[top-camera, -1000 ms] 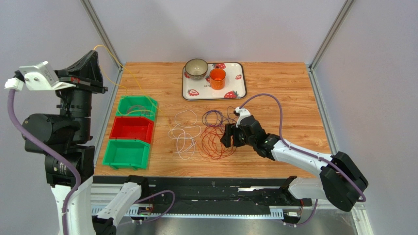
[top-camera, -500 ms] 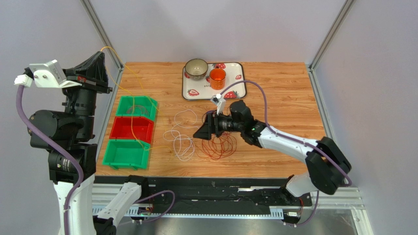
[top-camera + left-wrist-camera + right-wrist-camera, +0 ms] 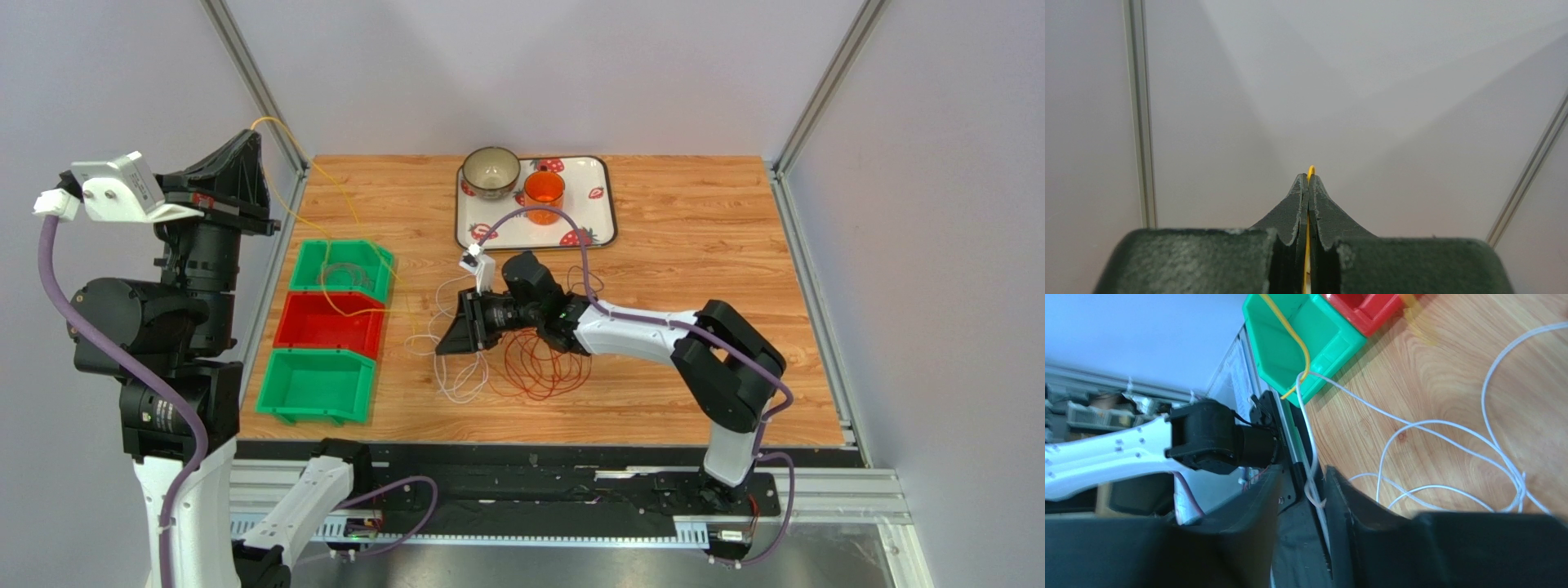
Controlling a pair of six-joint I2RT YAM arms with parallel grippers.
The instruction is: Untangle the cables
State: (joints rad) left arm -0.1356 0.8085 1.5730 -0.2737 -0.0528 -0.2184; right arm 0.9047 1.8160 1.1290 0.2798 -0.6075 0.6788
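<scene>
changed: right gripper (image 3: 451, 336) has swung left off the red coil (image 3: 542, 370) to the white cable (image 3: 1308, 454), jaws narrowing round it, can't tell if pinched yet | means: white strand likely next out | left gripper (image 3: 1309, 184): pinching yellow cable (image 3: 1311, 169) up high | cables (image 3: 515, 355): thin loose loops overlapping mid table (image 3: 687, 245)

The table (image 3: 711, 245) shows matt wood grain. The bins (image 3: 313, 390) at the left look like glossy plastic (smooth-walled). The fingers (image 3: 1333, 223) of the left gripper (image 3: 1309, 182) are grainy, matt black.
</scene>
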